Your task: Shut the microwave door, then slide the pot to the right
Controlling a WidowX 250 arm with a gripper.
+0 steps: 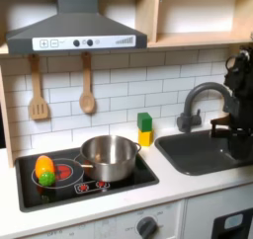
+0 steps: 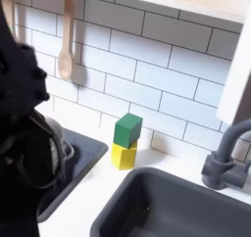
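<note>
White-tiled toy kitchen. Shiny shallow stainless-steel pot (image 1: pixel 109 156) on black hob (image 1: pixel 138 174), lower left-centre of first exterior view: likely light, rigid, slick; push its wall or grip rim. Black gripper (image 1: pixel 240 85) at right edge, fingers' state indiscernible

**Readable text — none**

Range hood panel (image 1: pixel 74 43) in the first exterior view carries small grey marks beside its knobs — too blurred to read. Red markings on the cooktop's front edge (image 1: pixel 91 187) are likewise illegible.
</note>
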